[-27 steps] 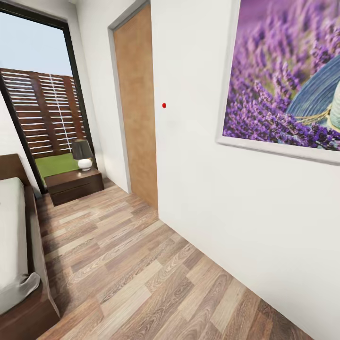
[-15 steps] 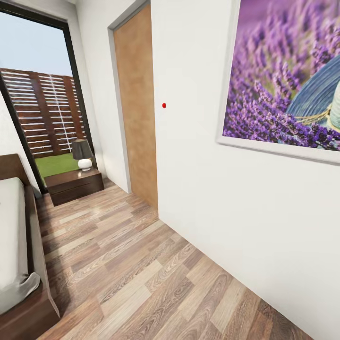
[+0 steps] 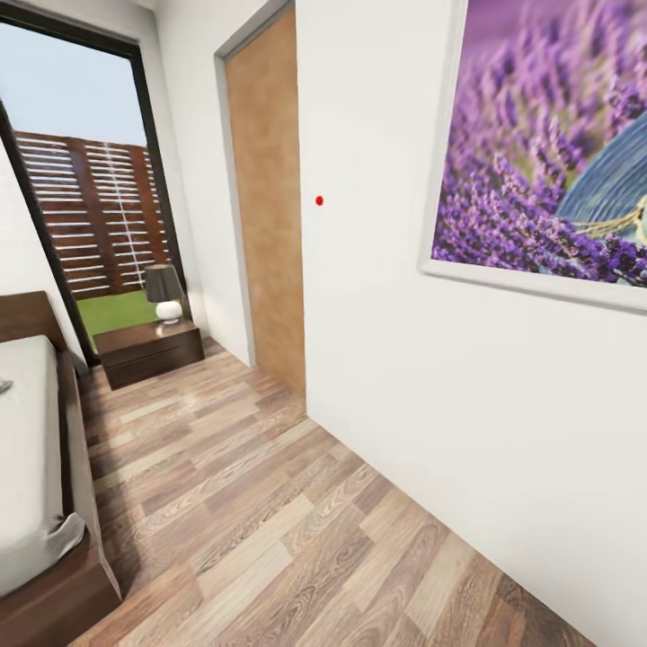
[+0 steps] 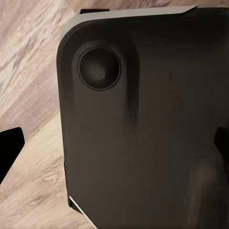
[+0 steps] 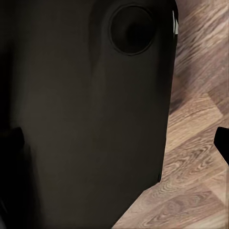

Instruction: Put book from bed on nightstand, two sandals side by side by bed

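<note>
I am in the bedroom, seen in the head view. The bed (image 3: 31,467) lies at the left edge, with a light-grey mattress on a dark wooden frame. A nightstand (image 3: 150,350) stands at the far left by the tall window (image 3: 81,180), with a small lamp (image 3: 164,292) on top. The book's edge just shows on the bed at the left edge; the two sandals are out of view. In the left wrist view my left gripper (image 4: 114,145) is open, its dark fingertips (image 4: 9,150) at the picture's edges over a dark robot panel. My right gripper (image 5: 117,140) is open too, over the plank floor.
A white wall with a large lavender picture (image 3: 548,144) runs along the right. A tan door (image 3: 265,198) sits past the wall's corner. Wood-plank floor (image 3: 252,503) stretches between bed and wall toward the nightstand.
The whole head view has shifted a little, so slightly more of the bed shows at the left. Nothing in the room itself has moved.
</note>
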Available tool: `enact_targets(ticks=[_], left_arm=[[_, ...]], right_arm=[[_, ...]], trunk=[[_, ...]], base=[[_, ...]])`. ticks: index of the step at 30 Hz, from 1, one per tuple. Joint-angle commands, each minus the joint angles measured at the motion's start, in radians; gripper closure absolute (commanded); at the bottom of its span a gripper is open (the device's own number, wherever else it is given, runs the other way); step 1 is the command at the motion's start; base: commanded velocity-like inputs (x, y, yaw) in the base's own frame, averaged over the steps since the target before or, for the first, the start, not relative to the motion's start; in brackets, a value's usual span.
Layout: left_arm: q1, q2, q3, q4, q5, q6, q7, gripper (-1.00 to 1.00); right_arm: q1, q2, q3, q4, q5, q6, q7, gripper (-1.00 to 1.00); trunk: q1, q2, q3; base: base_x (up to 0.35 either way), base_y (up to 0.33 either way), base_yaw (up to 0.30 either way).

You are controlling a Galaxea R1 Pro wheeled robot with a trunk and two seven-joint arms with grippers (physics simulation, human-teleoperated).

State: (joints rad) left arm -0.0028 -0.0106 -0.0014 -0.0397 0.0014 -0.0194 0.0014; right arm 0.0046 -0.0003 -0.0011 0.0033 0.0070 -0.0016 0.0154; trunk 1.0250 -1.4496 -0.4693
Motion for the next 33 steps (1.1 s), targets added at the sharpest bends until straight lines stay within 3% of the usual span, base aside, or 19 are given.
enact_targets(ticks=[1, 33], left_arm=[[0.000, 0.000, 0.000, 0.000, 0.000, -0.002, 0.000, -1.00], [0.000, 0.001, 0.000, 0.000, 0.000, -0.002, 0.000, -1.00]], right_arm=[[0.000, 0.000, 0.000, 0.000, 0.001, 0.000, 0.002, -1.00], [0.000, 0.000, 0.000, 0.000, 0.001, 0.000, 0.001, -1.00]], trunk=[[0.000, 0.000, -0.001], [0.000, 0.000, -0.001]], base=[[0.000, 0.000, 0.253], [0.000, 0.000, 0.289]])
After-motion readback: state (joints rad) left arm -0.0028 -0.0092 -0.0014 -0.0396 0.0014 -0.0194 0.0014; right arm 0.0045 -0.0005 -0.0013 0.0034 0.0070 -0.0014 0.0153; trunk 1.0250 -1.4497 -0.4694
